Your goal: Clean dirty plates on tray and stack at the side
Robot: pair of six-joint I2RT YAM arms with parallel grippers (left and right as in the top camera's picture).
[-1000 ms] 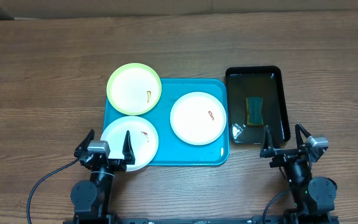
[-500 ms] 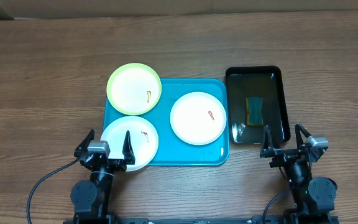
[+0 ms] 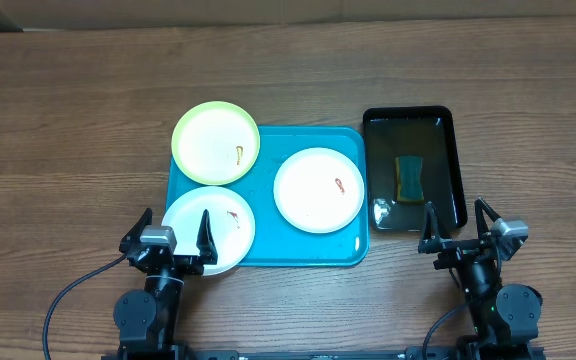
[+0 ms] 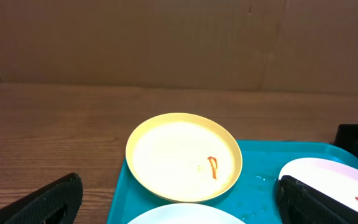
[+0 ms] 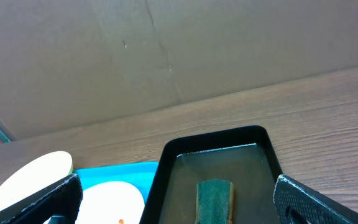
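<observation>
Three dirty plates sit on or over the turquoise tray (image 3: 353,245). A yellow-green plate (image 3: 215,142) overhangs the far left corner. One white plate (image 3: 208,228) overhangs the near left corner, and the other white plate (image 3: 318,190) lies on the right half. Each has a small reddish smear. My left gripper (image 3: 176,220) is open at the near white plate's front edge, with nothing between its fingers. In the left wrist view the yellow-green plate (image 4: 184,157) lies ahead of the open left gripper (image 4: 179,199). My right gripper (image 3: 455,212) is open at the near end of the basin.
A black basin (image 3: 454,150) right of the tray holds water and a green sponge (image 3: 409,177). The right wrist view shows that sponge (image 5: 215,199) straight ahead. A cardboard wall runs along the table's far edge. Bare wood surrounds the tray.
</observation>
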